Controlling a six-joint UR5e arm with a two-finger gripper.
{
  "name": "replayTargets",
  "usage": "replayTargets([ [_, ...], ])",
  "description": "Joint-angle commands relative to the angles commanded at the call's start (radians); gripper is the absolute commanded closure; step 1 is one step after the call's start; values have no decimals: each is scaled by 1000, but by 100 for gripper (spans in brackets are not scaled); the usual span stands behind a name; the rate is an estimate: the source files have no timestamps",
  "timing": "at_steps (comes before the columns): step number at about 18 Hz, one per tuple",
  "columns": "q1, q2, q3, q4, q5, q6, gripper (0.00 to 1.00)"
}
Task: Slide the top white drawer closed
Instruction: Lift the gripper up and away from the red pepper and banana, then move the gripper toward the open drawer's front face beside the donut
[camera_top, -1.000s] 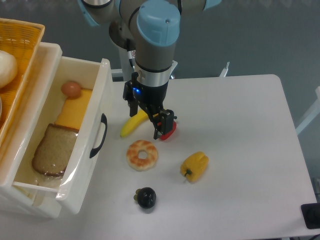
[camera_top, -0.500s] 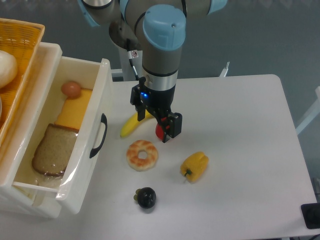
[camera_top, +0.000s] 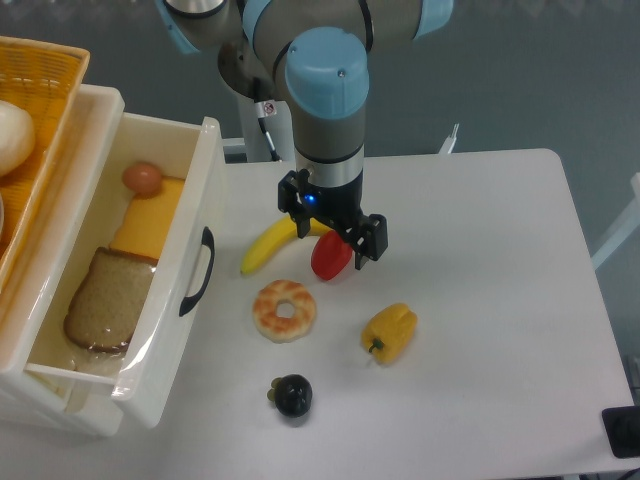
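The top white drawer (camera_top: 175, 300) stands pulled open at the left, its curved black handle (camera_top: 197, 272) facing the table. Inside it lie a slice of bread (camera_top: 105, 300), a cheese slice (camera_top: 150, 220) and a brown egg (camera_top: 143, 177). My gripper (camera_top: 334, 222) hangs from the arm over the middle of the table, to the right of the drawer front and apart from it. It hangs high above the table, near a banana (camera_top: 268, 248) and a red tomato (camera_top: 330, 257). Its jaws look spread and hold nothing.
An orange wicker basket (camera_top: 40, 110) sits on top of the cabinet at the far left. On the table lie a donut (camera_top: 284, 309), a yellow pepper (camera_top: 390, 333) and a dark fruit (camera_top: 292, 396). The table's right edge is near x 600.
The gripper has moved right, away from the drawer, and turned about its axis. The red tomato, partly hidden before, now shows. The drawer has not moved.
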Motion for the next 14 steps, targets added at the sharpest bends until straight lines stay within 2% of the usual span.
replayTargets([
  [1,-2,-3,2,-2,0,-35,0],
  [2,-2,-14,2,6,-3,-143,0],
  [4,0,-31,12,6,-6,-274,0],
  [14,-44,-150,69,2,-20,-299,0],
])
